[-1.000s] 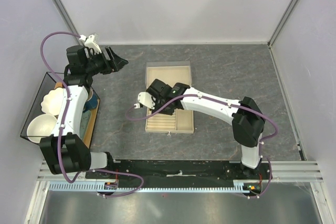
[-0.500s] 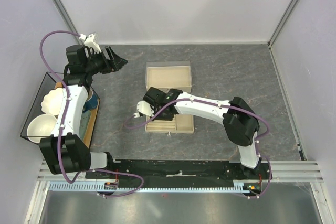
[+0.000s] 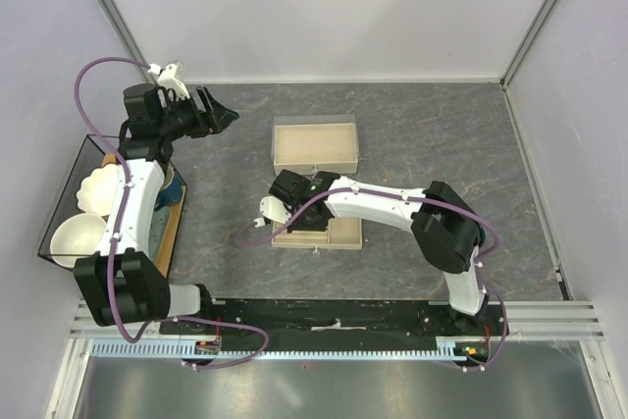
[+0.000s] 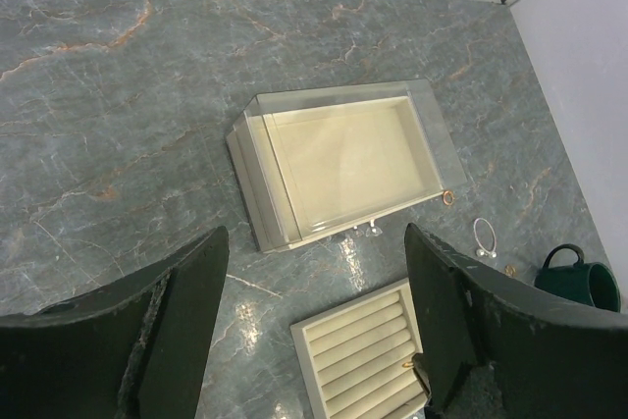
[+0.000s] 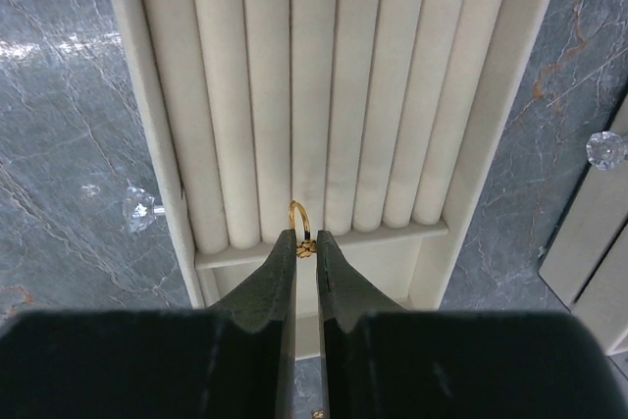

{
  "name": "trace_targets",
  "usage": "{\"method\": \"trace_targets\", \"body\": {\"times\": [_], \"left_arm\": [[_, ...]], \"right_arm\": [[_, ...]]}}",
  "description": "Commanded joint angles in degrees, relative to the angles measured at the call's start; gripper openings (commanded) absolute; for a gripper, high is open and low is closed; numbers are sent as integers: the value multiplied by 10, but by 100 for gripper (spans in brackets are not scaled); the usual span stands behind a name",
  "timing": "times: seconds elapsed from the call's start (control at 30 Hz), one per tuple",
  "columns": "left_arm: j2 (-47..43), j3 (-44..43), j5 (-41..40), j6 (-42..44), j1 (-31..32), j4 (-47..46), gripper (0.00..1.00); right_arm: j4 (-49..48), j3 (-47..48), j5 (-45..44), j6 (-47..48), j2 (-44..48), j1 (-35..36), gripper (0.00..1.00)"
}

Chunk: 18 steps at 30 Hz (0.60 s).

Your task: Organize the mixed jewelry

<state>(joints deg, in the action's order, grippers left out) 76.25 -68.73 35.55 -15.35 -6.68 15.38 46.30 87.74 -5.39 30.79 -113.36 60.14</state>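
A small gold ring (image 5: 298,219) is pinched at its ornament between the tips of my right gripper (image 5: 306,242), which is shut on it. The ring stands at the near end of the beige slotted tray (image 5: 216,95), in the groove between two middle rolls. From above, the right gripper (image 3: 294,215) sits low over the slotted tray (image 3: 345,234). My left gripper (image 3: 218,115) hangs open and empty at the far left. Its wrist view shows a thin silver hoop (image 4: 484,238) and two small gold rings (image 4: 447,198) (image 4: 509,270) on the table beside the beige box (image 4: 343,159).
The beige box (image 3: 314,144) lies just beyond the tray, with a crystal knob (image 5: 137,209) on the tray's front. A dark green vessel (image 4: 579,277) stands right of the loose pieces. A clear bin with white bowls (image 3: 80,213) sits at the left edge.
My right gripper has drawn back along the slotted tray toward its near end, still holding the gold ring, and its elbow has swung left. The left arm has not moved.
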Motion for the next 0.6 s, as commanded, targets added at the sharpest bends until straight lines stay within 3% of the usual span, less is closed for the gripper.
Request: {"method": "trace_targets", "body": {"times": [0.0, 0.57], "left_arm": [[-12, -9, 5, 16, -4, -5, 79], [-16, 0, 10, 16, -3, -13, 79]], "right_arm": [[-17, -2, -3, -3, -8, 2, 0], [-37, 5, -6, -4, -25, 3, 0]]}}
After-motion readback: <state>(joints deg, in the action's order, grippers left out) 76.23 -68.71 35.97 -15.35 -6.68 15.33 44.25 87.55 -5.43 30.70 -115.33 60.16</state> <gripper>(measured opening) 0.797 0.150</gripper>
